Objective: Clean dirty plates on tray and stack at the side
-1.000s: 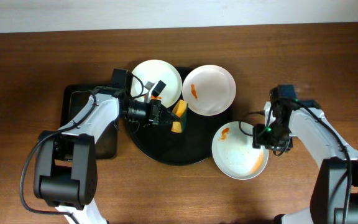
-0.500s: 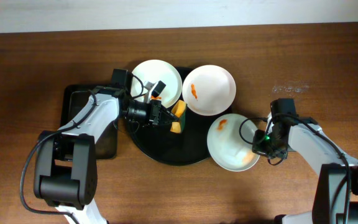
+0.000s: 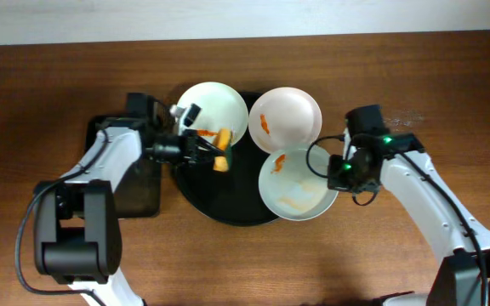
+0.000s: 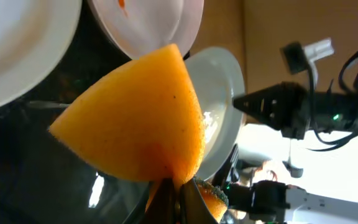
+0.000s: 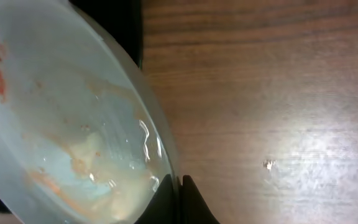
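We find open counter [image 3: 398, 255] to the right of the round black tray [image 3: 219, 208] and on its near side; the rectangular tray [image 3: 143, 191] closes in its left. The right gripper [image 3: 337, 174] has its fingers clamped on the rim of the smeared plate [image 3: 292, 187], which lies half over the tray's right rim and half over the wood. It is round, so it shows no long axis. The far-left plate [image 3: 213, 109] and the far-right plate [image 3: 285, 119] crowd the tray's far edge, and the far-right one meets the held plate. The left gripper [image 3: 209, 157] pinches an orange sponge [image 3: 221, 161] between its fingers, just beside the far-left plate.
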{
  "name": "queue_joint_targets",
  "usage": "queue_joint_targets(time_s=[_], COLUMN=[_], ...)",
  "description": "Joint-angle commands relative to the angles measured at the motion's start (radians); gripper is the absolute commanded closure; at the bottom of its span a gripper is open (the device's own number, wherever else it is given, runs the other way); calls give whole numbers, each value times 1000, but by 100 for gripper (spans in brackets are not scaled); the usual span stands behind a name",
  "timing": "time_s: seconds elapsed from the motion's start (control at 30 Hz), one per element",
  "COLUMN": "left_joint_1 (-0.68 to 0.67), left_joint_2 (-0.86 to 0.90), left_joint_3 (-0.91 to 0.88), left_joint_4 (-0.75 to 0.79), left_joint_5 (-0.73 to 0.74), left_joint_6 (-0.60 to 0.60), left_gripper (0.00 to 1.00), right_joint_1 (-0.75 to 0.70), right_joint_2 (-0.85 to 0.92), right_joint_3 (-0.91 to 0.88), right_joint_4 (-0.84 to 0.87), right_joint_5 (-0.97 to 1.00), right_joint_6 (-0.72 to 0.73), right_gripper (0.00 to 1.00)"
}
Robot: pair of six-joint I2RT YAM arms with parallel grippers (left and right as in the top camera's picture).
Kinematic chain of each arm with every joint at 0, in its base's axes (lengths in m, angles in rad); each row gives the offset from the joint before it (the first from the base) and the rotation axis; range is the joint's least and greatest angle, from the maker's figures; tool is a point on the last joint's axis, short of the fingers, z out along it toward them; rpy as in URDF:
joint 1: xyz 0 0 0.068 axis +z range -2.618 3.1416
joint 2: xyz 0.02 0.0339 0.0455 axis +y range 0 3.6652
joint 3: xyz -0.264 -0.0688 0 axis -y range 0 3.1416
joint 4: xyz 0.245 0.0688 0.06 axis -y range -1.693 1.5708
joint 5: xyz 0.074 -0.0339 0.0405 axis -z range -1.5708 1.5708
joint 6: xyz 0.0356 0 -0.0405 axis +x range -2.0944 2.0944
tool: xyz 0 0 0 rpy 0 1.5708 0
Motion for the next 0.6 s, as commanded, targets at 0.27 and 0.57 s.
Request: queue_joint_targets(time_s=[0.27,0.57], left_joint_1=[-49,-2], left_joint_2=[14,16], left_joint_3=[-130,-84], left_joint_4=[76,53], left_joint_5=[-136,-214], left_joint_6=[1,-12], left_gripper=[99,57], right_joint_1=[91,91], right_joint_2=[10,10], right_joint_3=[12,12], right_joint_4=[126,126], right_joint_5=[100,106], right_joint_6=[33,26], right_gripper=[96,96])
